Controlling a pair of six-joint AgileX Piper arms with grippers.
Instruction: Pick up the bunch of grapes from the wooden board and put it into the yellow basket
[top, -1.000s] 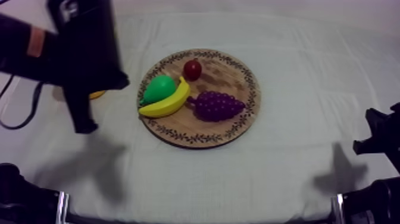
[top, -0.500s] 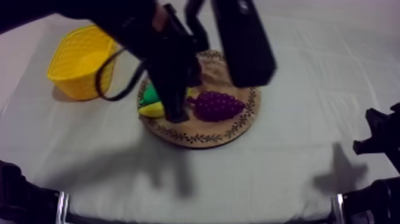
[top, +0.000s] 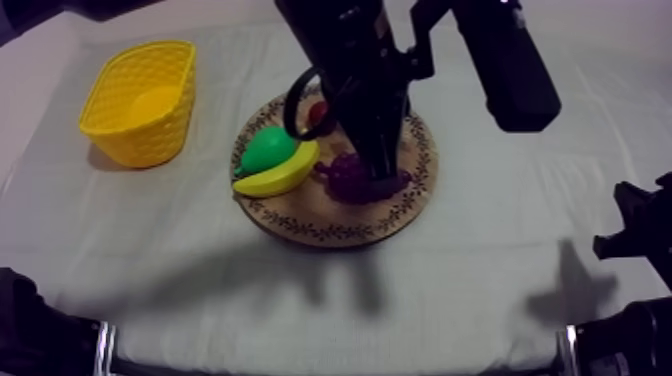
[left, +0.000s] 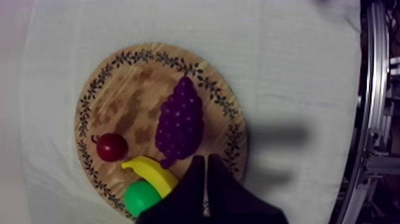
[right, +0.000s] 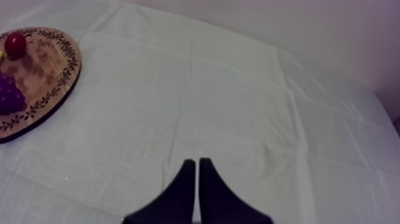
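Check the left gripper: its two fingers lie pressed together as a narrow wedge, clenched on nothing. In the left wrist view the wedge tip sits over the wooden board, just beside the stem end of the bunch of grapes and next to the banana. Locate the bunch of grapes on the board (not in the basket). It lies beside the small red fruit, and the pear touches the banana. In the top view the left arm hangs over the board and covers part of the bunch. The yellow basket stands on the cloth at the table's left side, apart from the board. Check the right gripper: its fingers are likewise closed together, grasping nothing, over bare cloth well away from the board's rim.
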